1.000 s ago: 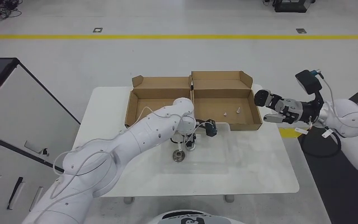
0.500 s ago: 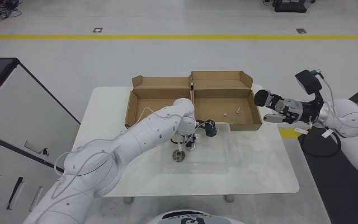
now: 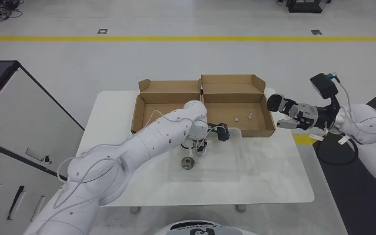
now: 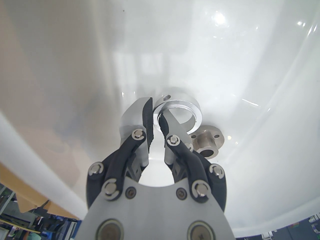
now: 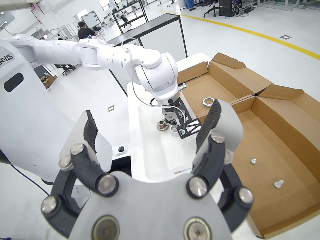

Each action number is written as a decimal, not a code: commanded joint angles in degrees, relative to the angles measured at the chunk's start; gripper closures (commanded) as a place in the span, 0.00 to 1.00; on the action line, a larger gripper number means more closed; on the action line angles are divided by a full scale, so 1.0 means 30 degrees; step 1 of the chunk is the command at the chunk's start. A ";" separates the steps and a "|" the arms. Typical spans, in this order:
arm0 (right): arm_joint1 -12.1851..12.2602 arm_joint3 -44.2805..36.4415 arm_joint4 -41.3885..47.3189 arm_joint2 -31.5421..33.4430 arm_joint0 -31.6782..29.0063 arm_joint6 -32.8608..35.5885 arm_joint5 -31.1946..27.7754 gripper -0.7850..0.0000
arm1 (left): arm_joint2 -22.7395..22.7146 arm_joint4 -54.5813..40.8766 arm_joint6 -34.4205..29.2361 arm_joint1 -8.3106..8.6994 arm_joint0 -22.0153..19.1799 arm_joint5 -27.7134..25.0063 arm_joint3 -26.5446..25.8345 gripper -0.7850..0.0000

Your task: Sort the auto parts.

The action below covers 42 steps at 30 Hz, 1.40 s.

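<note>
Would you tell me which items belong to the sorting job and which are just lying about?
Job: silver metal collar ring in left end effector; brownish flanged bushing; two cardboard boxes; silver bolts.
Lying about: black-framed white panel; yellow floor line.

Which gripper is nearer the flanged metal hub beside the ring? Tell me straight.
Left. The left gripper is right beside the hub, pinching the wall of a metal ring next to it. The right gripper hangs open past the end of the cardboard box, well away.
</note>
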 commanded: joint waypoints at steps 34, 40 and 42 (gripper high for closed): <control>0.0000 0.0000 0.0001 0.0001 -0.0001 0.0000 0.0000 0.00 | -1.1835 -0.8502 0.9363 1.1409 0.5694 -0.7860 -1.3388 1.00; 0.0000 0.0000 0.0001 0.0001 -0.0001 0.0000 0.0000 0.00 | -1.3272 -0.9463 1.2035 1.2234 0.7830 -0.7860 -1.5836 1.00; 0.0000 0.0000 0.0001 0.0001 -0.0001 0.0000 0.0000 0.00 | -1.3329 -0.9497 1.2449 1.2364 0.8022 -0.7860 -1.6280 1.00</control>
